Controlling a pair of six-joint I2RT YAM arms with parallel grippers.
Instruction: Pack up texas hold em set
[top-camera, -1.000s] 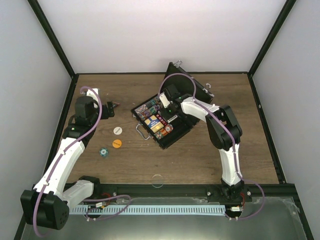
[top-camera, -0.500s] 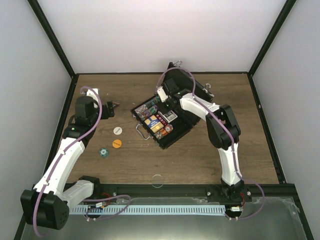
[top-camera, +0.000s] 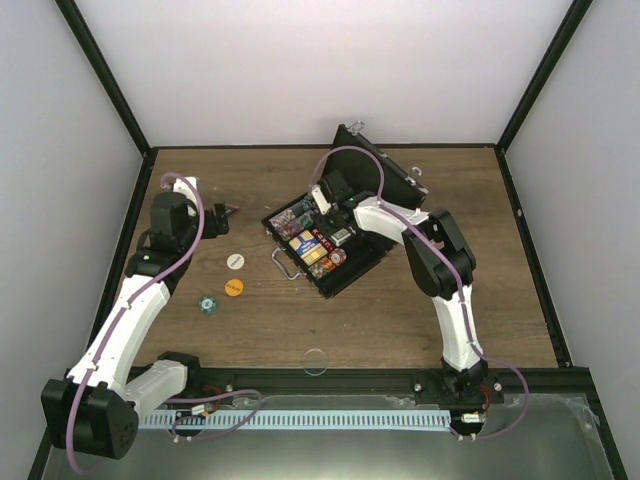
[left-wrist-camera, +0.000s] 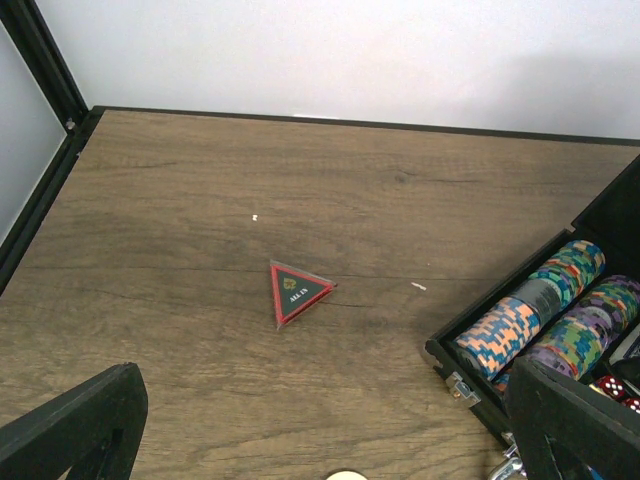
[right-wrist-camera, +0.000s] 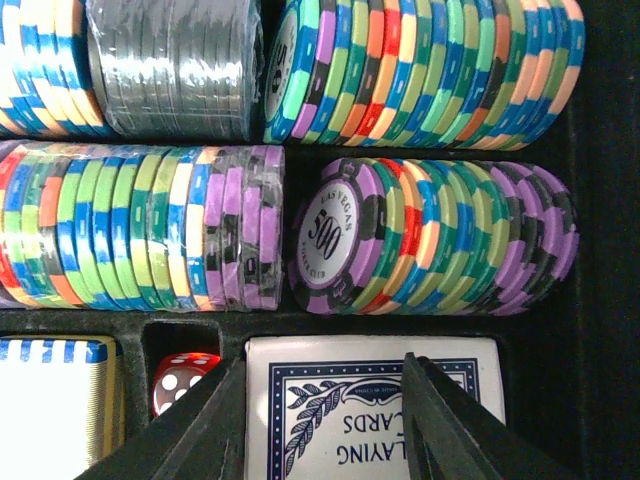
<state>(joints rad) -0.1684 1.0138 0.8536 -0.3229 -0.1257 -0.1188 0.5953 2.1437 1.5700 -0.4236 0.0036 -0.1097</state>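
Observation:
The black case (top-camera: 355, 272) lies open mid-table, its lid (top-camera: 388, 178) raised behind it. Rows of multicoloured chips (right-wrist-camera: 430, 235) fill its tray, and a blue-backed card deck (right-wrist-camera: 350, 400) lies in its slot beside a red die (right-wrist-camera: 180, 375). My right gripper (top-camera: 335, 208) reaches down into the tray, part shut, its fingertips (right-wrist-camera: 320, 420) at the deck. My left gripper (top-camera: 215, 218) is wide open and empty (left-wrist-camera: 320, 440), high over the table short of a triangular "ALL IN" marker (left-wrist-camera: 297, 291). White (top-camera: 234, 260), orange (top-camera: 233, 288) and blue (top-camera: 206, 304) buttons lie loose left of the case.
The case's silver handle (top-camera: 285, 265) sticks out toward the buttons. A clear disc (top-camera: 315, 360) lies near the front edge. The case's corner with chips (left-wrist-camera: 545, 310) is at the right of the left wrist view. Black frame posts and white walls enclose the table.
My right gripper has barely moved and is still at the card deck, which lies in its slot. The left arm has not moved.

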